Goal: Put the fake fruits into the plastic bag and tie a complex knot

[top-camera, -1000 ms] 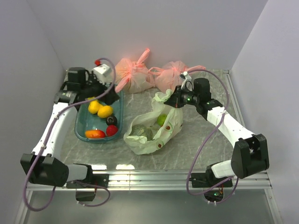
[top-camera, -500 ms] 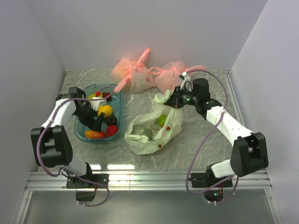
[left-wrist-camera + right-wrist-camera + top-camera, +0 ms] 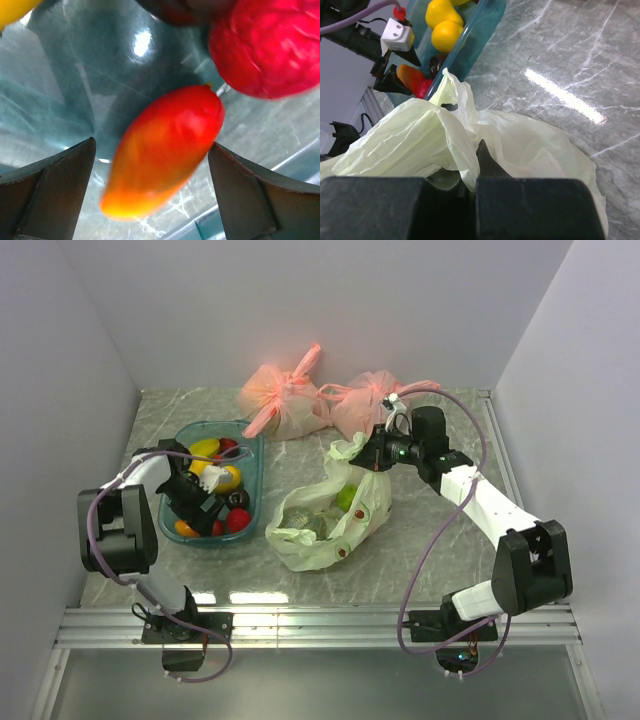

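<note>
1. Left wrist view: the left gripper (image 3: 150,172) is spread wide, one finger on each side of a red-orange fruit (image 3: 165,150); whether they touch it is unclear. A red bumpy fruit (image 3: 265,45) is cut off by the frame.
2. Right wrist view: the right gripper (image 3: 479,155) is pressed together, pinching the plastic bag (image 3: 405,135) at its rim, with the fingertips partly buried in film.
3. Top view: the bag lies just beside the teal tub (image 3: 257,455). Its contents are hazy; one lime-green fruit (image 3: 346,497) is discernible.

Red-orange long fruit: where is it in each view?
Top external: red-orange fruit in the teal bin's near-left corner.
Left wrist: the fruit fills the centre, between the left gripper's open jaws.
Right wrist: the fruit sits upper left, inside the bin.
Shared landmark: the teal bin.
</note>
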